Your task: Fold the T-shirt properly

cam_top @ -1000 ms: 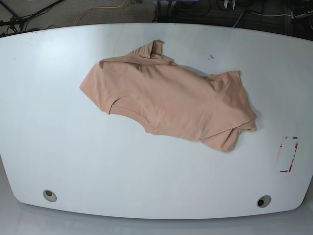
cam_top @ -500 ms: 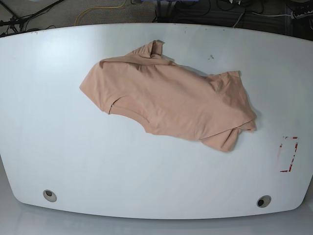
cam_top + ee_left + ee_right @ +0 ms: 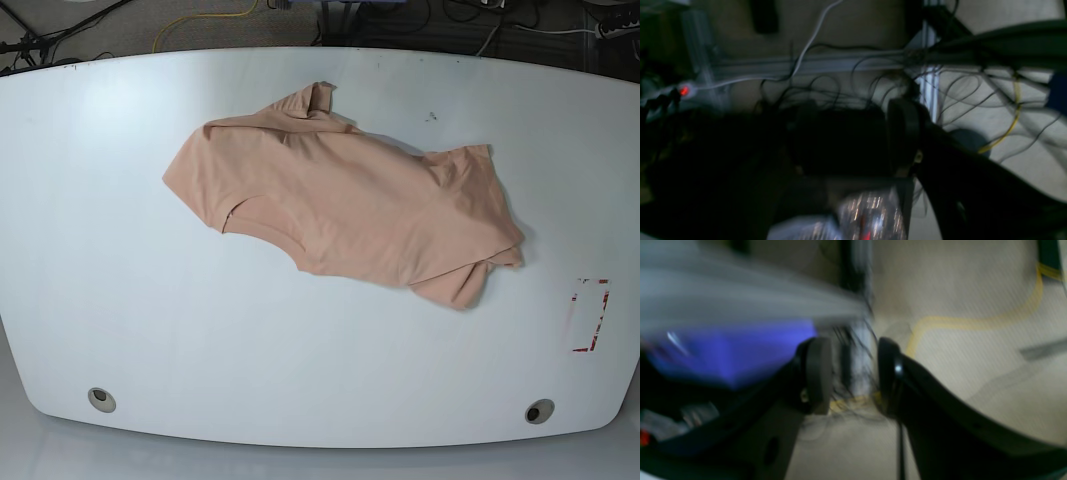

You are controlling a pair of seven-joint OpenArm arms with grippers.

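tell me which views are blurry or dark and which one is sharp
Base view: sharp and evenly lit, T-shirt crisp on the white table, edges bowed by the wide lens. Left wrist view: dark and soft, lower half nearly black, only cables readable. Right wrist view: heavy motion smear, yet the right gripper shows a gap between its pads.

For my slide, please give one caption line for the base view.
Crumpled peach T-shirt lying unfolded on the white table, no arms in view.
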